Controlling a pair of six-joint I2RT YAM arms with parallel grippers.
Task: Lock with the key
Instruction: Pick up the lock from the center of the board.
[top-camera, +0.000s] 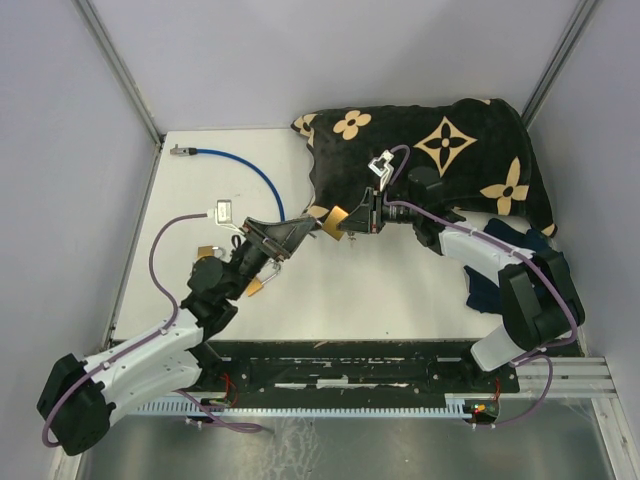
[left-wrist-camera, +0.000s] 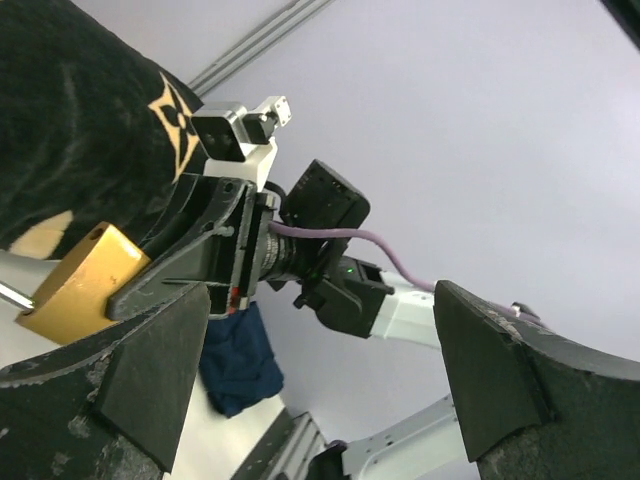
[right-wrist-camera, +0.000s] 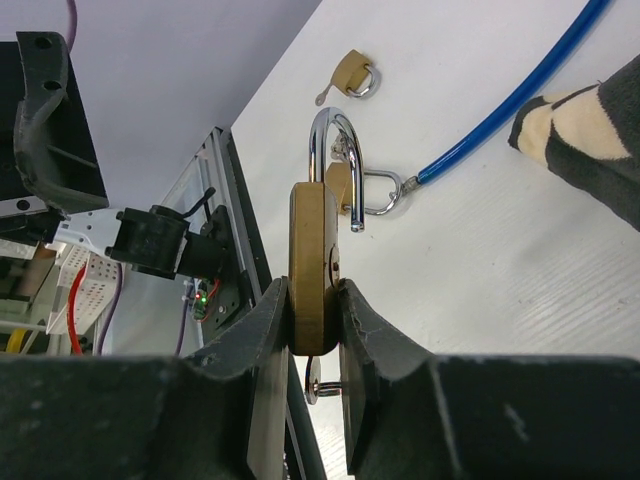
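Holding: right gripper (right-wrist-camera: 312, 305) is clamped on a brass padlock (right-wrist-camera: 308, 240), one finger on each flat face. The body stands upright and edge-on in the right wrist view. Its shackle (right-wrist-camera: 335, 150) is open, the free leg hanging outside the body. The lock is held above the table (top-camera: 400, 290), near mid-scene, just left of the patterned cloth (top-camera: 450, 150).

Left gripper (left-wrist-camera: 320, 380): fingers spread wide, grasping nothing. It sits just left of the held padlock, facing the right gripper. In the left wrist view the lock lies off to one side, not between the fingers.

Key: a small metal ring (right-wrist-camera: 317, 388) shows under the held lock body, between the fingers. Cannot tell whether a key hangs on it.

Counts:
- Padlocks: three. One is held. A second padlock (right-wrist-camera: 340, 185) is partly hidden behind it, its shackle beside the end of the blue cable (right-wrist-camera: 520, 100). A third padlock (right-wrist-camera: 352, 75) lies further left on the table, shackle closed, with a thin tab beside it that is too small to identify.
- Blue cable: one, running from the far left toward mid-table.
- Cloths: two, one plain dark blue at the right, the other black with beige flower motifs, bunched at the far right.
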